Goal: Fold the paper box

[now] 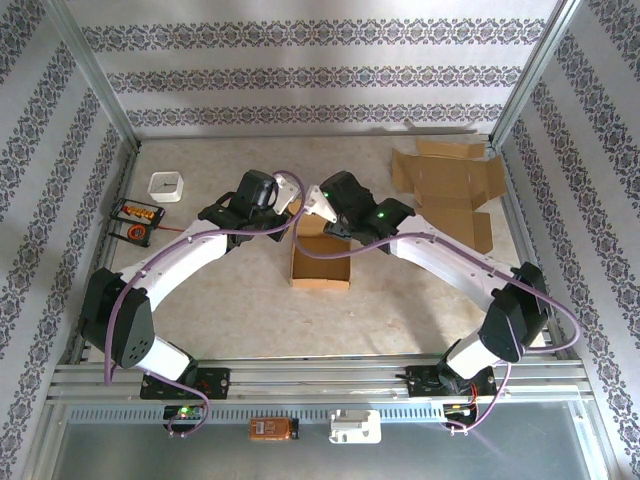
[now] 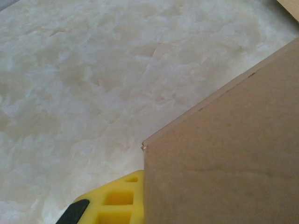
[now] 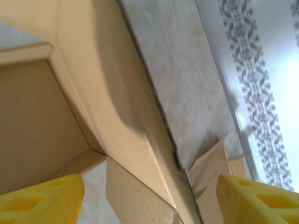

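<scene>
Two arms reach in toward the middle of the tabletop (image 1: 230,310) in the top view. The box (image 1: 320,268) stands there with its open side up. The left fingers (image 1: 288,187) and right fingers (image 1: 322,207) sit close together at the box's far end. A flat cardboard blank (image 1: 450,190) lies at the far right, well apart from the box. A white cup (image 1: 165,186) and a black tray (image 1: 134,220) with orange parts lie at the far left.

In the left wrist view, you see one yellow finger (image 2: 117,200) at the bottom edge, just beside a brown box wall (image 2: 224,158). The wall covers the lower right and hides the other finger. You cannot tell whether the left fingers are apart or together. The mottled tabletop (image 2: 93,70) lies beyond.

In the right wrist view, you see both yellow fingers, one at the bottom left (image 3: 42,200) and one at the bottom right (image 3: 257,200), set wide apart. A box wall (image 3: 121,93) runs up between them, with the box interior (image 3: 37,121) on the left. Neither finger visibly presses on the wall. A corner of the blank (image 3: 210,163) shows beyond the wall.
</scene>
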### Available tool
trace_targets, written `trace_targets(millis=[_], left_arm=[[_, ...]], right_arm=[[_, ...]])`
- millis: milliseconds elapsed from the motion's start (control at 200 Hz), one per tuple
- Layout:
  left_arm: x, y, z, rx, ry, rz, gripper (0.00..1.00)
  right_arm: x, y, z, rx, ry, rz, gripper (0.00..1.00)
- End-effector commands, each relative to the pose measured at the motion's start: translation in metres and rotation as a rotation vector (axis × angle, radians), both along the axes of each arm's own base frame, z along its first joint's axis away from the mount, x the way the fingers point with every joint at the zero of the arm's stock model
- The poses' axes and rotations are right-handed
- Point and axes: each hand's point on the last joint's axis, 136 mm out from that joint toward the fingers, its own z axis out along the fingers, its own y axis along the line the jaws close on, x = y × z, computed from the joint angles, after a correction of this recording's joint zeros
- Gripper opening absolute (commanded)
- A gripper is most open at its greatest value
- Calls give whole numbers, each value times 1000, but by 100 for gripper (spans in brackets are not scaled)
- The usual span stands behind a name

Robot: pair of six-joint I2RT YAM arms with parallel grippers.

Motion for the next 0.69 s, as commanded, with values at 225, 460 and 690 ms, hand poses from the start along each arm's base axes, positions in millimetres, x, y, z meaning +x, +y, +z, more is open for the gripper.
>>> trace_targets(millis=[225,460,690], left_arm=[[11,3,17,4,-77,31,3],[12,4,14,10,-68,36,2],[13,0,18,-11,-71,31,2]], right_arm=[[7,-38,-28,63,77,-276,51],[4,-42,-37,136,130,-282,42],[0,-33,-32,345,184,-248,31]])
